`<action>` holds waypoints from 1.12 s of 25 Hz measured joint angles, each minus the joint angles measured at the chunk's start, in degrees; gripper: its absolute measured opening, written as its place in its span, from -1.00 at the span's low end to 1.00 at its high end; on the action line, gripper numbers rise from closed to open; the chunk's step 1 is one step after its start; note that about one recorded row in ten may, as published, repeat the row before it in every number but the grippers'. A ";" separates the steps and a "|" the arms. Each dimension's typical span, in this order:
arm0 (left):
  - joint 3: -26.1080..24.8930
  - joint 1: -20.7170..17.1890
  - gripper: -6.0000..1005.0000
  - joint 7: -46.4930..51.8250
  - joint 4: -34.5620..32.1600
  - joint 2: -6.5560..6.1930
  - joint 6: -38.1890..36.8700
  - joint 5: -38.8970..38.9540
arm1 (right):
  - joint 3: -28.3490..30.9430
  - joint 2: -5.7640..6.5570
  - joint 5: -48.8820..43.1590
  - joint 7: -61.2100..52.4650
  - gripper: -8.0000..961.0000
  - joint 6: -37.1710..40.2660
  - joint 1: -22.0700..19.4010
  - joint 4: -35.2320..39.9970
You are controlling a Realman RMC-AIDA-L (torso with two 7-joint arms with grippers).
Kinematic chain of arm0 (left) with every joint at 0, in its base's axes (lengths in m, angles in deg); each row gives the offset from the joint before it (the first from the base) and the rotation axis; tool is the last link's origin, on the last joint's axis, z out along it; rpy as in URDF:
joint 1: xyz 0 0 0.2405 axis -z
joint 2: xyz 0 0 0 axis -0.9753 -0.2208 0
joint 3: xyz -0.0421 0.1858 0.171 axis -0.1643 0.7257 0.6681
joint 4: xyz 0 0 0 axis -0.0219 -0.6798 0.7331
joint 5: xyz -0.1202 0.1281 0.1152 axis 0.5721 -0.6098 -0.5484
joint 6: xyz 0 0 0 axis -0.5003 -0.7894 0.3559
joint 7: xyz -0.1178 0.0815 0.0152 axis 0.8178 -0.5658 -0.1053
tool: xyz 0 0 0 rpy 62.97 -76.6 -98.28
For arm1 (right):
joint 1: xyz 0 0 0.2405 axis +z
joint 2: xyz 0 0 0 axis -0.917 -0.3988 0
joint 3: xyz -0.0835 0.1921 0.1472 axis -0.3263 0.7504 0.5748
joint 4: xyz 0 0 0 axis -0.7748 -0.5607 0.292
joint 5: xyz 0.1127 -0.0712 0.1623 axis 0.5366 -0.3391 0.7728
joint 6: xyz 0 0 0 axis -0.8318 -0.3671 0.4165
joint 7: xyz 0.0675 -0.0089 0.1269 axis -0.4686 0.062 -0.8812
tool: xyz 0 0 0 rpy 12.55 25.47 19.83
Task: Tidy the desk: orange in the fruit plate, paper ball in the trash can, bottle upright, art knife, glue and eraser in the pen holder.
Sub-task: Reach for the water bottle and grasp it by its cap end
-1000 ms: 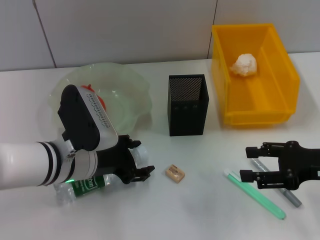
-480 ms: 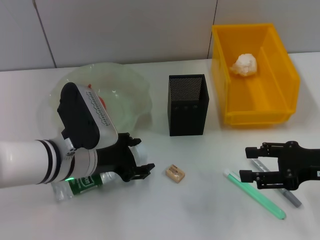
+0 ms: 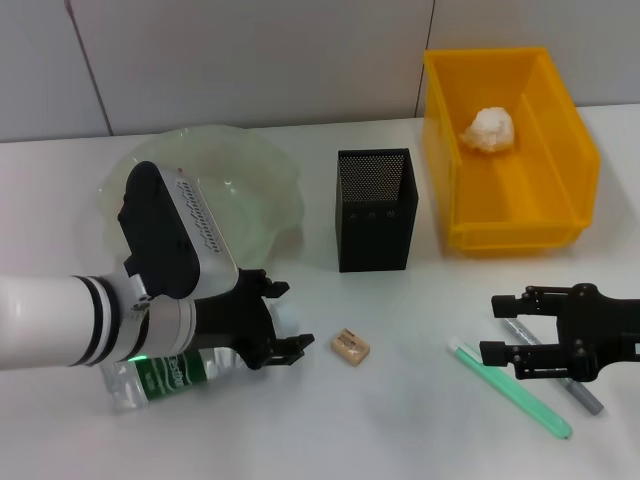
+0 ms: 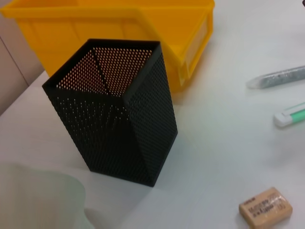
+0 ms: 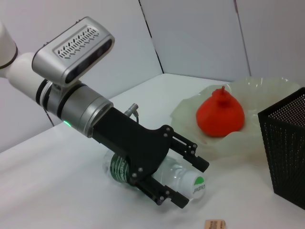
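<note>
A white desk [image 3: 400, 420] is stretching out under grey wall panels. The left gripper [image 3: 275, 325] is reaching low over the bottle [image 3: 160, 375], which is lying on its side; its fingers [image 5: 190, 155] are straddling the capped end, spread wide and not yet pinching. The eraser [image 3: 350, 346] is sitting just past those fingertips, with the pen holder [image 3: 374, 210] beyond it. The right gripper [image 3: 505, 330] is hovering with parted fingers beside a green pen [image 3: 510, 390].

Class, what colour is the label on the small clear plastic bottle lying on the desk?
Green, with white lettering, on the small clear plastic bottle; clearest in the head view.
</note>
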 joint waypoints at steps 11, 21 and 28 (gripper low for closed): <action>-0.42 -0.09 0.38 0.10 -0.20 0.02 -1.21 -2.87 | 0.00 0.00 -0.55 0.05 0.57 -0.11 0.05 0.37; -0.42 -0.18 0.38 0.11 -0.18 0.02 -1.27 -2.95 | 0.00 0.00 -0.62 0.15 0.57 -0.12 0.33 0.62; -0.48 -0.25 0.38 0.14 -0.17 0.02 -1.21 -2.98 | 0.00 0.00 -0.79 0.25 0.57 -0.11 0.36 0.87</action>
